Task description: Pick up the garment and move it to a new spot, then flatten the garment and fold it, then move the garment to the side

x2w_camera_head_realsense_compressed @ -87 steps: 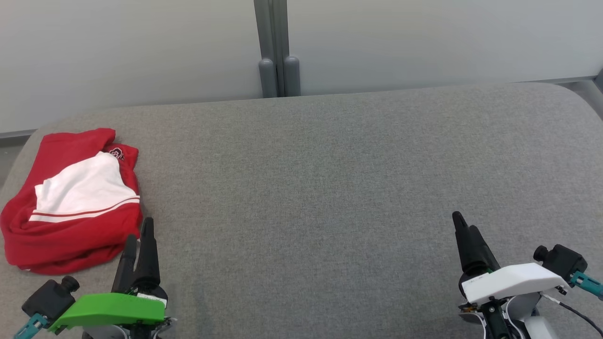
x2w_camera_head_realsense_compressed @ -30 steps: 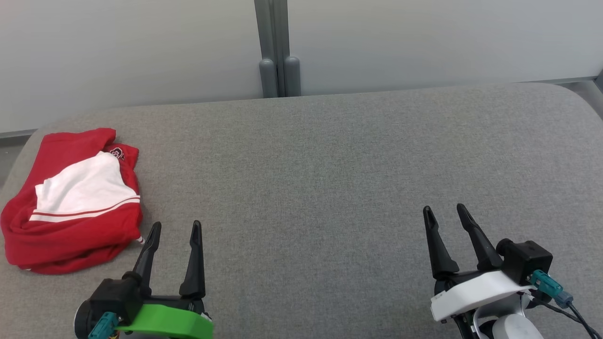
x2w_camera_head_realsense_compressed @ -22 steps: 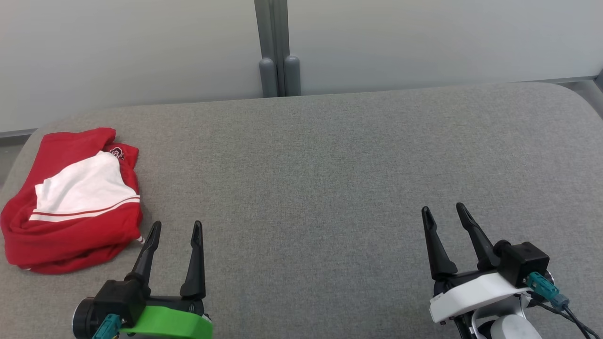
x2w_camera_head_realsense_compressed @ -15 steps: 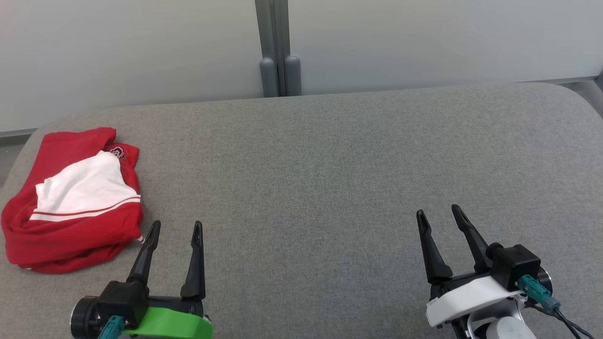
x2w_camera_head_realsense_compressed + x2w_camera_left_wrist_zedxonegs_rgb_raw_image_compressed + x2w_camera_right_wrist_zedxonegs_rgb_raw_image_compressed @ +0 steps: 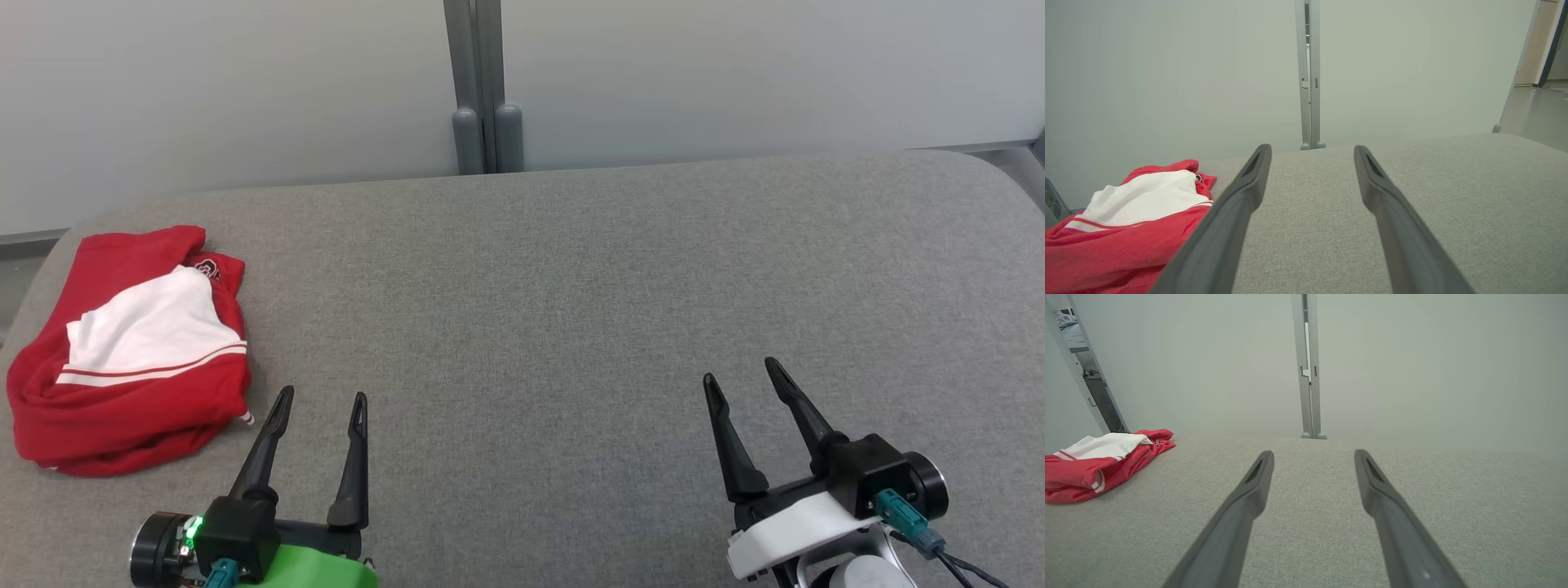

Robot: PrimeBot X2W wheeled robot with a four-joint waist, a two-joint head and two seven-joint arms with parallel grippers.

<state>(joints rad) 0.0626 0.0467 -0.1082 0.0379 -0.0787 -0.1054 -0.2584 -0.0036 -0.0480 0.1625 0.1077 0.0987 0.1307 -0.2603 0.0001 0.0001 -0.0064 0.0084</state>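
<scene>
Red-and-white garment (image 5: pixel 122 351) lies bunched at 9 o'clock on grey fabric surface (image 5: pixel 571 269), close to its left edge. Left gripper (image 5: pixel 321 398) at 7 o'clock, fingers spread apart, holding nothing, near garment's corner, not touching. Right gripper (image 5: pixel 739 370) at 5 o'clock, fingers apart, holding nothing, well apart from garment.

Soft, even light falls bright across the grey tabletop (image 5: pixel 571 286). The red garment (image 5: pixel 122 359) casts just a thin, faint shadow along its near edge. The head view is sharp. In both wrist views the fingers (image 5: pixel 1224 228) blur and widen toward the bottom edge, and the far wall (image 5: pixel 1167 73) looks hazy.
</scene>
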